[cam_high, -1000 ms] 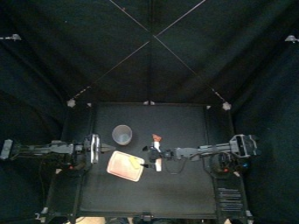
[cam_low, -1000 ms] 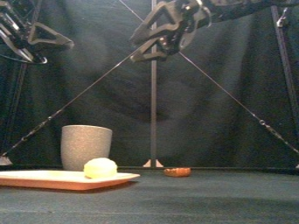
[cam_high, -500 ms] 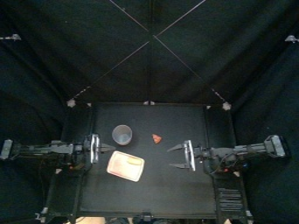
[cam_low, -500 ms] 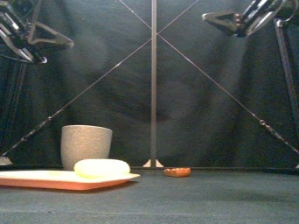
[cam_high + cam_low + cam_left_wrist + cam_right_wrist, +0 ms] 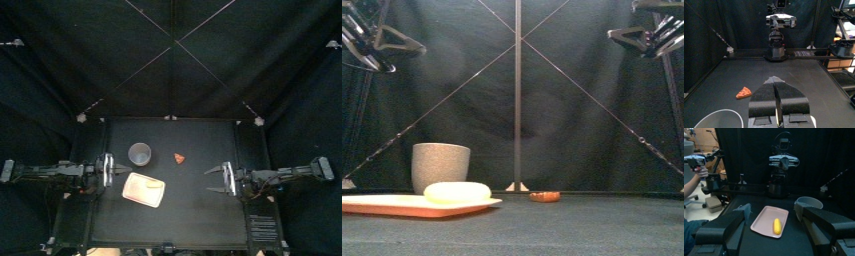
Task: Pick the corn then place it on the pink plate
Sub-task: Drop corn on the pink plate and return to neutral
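On the flat pink plate (image 5: 376, 205), smooth oblong corn (image 5: 457, 191).

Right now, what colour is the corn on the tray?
Pale yellow; the corn shows best in the front view.

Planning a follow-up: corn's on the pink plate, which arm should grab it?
Right, probably: the right gripper is open, corn centred in its wrist view. The left gripper sits nearer the plate but is shut.

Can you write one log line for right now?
corn: lying on pink plate | right gripper: open, empty, off to the right | left gripper: shut, resting left | task: looks done
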